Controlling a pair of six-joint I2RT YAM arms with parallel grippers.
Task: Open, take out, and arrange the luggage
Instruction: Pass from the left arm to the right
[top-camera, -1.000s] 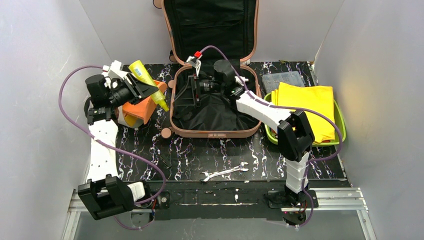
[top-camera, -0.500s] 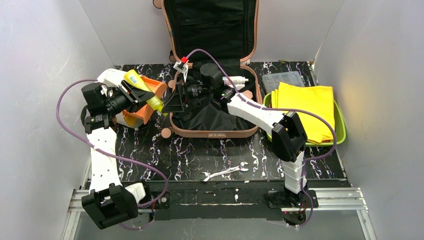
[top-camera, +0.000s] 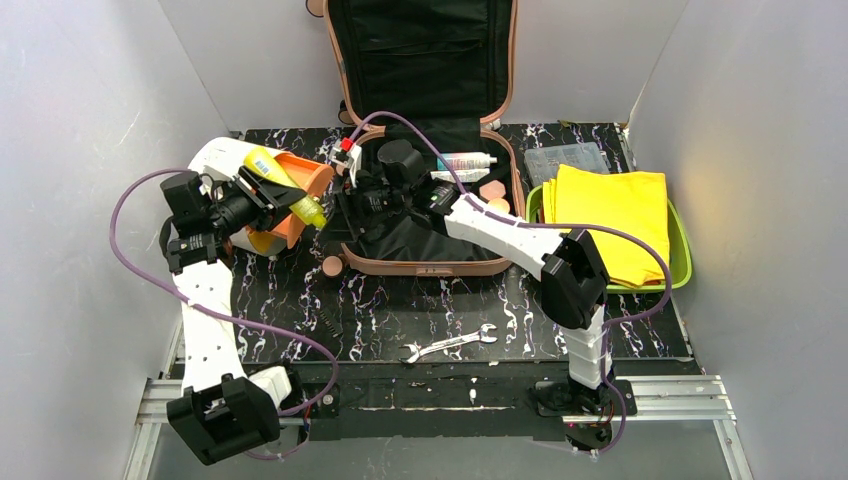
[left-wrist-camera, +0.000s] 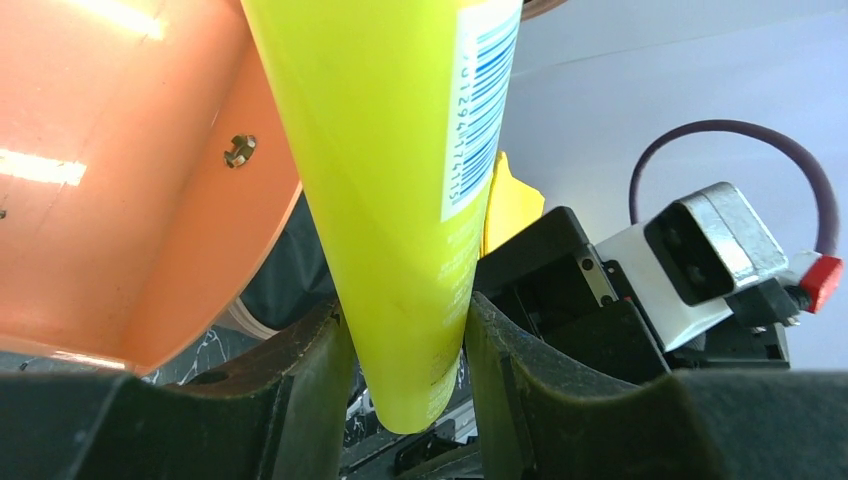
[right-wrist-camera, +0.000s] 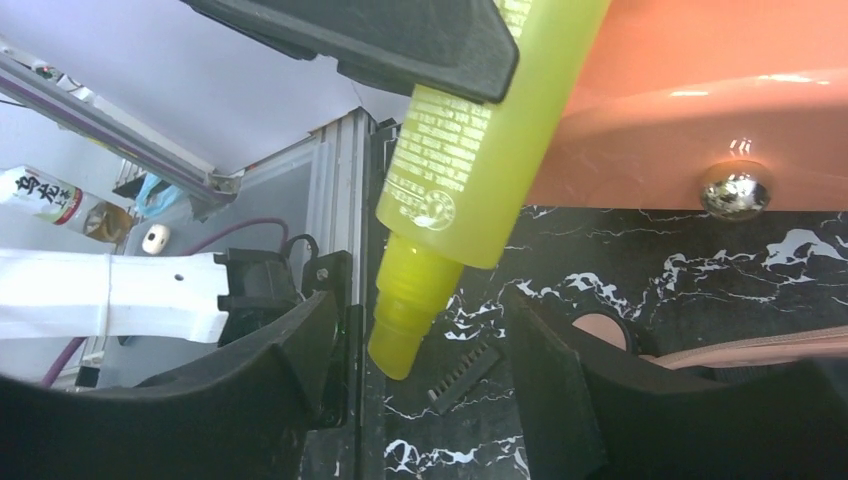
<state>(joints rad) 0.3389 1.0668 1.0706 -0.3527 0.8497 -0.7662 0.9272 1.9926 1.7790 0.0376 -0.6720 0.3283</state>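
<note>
The luggage (top-camera: 430, 235), a salmon-pink hard-shell suitcase, lies open at the back centre with its black-lined lid (top-camera: 420, 50) standing upright. My left gripper (left-wrist-camera: 405, 345) is shut on the middle of a yellow-green bottle (left-wrist-camera: 400, 150), held in the air beside the round drum box (top-camera: 295, 190). In the top view that bottle (top-camera: 290, 188) slants down to the right through the left gripper (top-camera: 268, 188). My right gripper (right-wrist-camera: 420, 370) reaches left over the suitcase rim. Its jaws stand open on either side of the bottle's cap (right-wrist-camera: 405, 335), with a gap on each side.
A lime-green tray (top-camera: 683, 250) with a yellow cloth (top-camera: 610, 215) sits at the right, a clear plastic case (top-camera: 565, 160) behind it. A wrench (top-camera: 450, 343) and a small black comb-like strip (top-camera: 328, 322) lie near the front. A white tube (top-camera: 465, 162) stays inside the luggage.
The right arm has edged left and down to the bottle's cap, and its jaws have narrowed somewhat. The left arm has shifted the bottle slightly down and left.
</note>
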